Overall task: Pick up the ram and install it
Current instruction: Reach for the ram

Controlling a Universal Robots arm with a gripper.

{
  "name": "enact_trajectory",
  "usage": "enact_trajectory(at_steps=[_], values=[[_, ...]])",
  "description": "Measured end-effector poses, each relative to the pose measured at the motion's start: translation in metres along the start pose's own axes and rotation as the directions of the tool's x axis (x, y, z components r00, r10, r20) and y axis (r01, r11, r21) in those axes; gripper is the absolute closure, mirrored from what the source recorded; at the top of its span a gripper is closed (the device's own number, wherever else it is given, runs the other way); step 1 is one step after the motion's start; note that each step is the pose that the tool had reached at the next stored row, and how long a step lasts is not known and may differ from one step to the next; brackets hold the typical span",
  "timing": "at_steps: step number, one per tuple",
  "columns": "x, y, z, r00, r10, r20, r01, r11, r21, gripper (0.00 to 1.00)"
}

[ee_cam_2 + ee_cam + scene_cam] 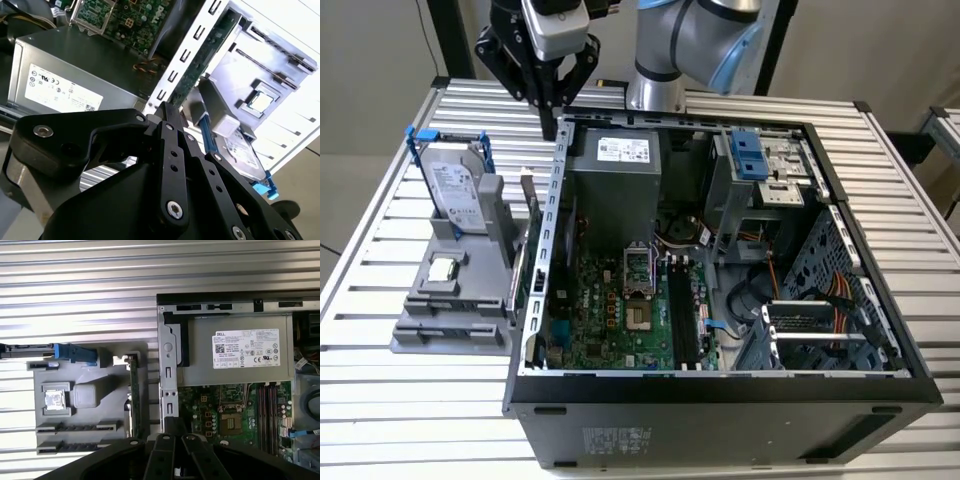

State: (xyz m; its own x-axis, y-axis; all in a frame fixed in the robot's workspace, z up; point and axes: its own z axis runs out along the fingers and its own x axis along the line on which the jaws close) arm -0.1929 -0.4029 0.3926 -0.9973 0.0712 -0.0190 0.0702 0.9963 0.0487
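As the hand hovers, the thin, flat ram stands edgewise.

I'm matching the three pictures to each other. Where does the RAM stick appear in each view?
Exterior view: the RAM stick stands on edge in one of the long slots at the front of the grey holder, on the exterior view's left.
First wrist view: a thin dark strip in one of the long slots at the bottom of the holder.
Second wrist view: it sits in one of the long slots at the holder's far end.
Shared landmark: the white-labelled power supply.
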Motion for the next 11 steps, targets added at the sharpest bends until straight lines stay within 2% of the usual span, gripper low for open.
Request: enact_trajectory(at_steps=[11], values=[[0.0113, -0.0017, -0.0003, 1.0000, 0.000, 0.0000, 0.000, 1.0000, 0.0000, 1.00]])
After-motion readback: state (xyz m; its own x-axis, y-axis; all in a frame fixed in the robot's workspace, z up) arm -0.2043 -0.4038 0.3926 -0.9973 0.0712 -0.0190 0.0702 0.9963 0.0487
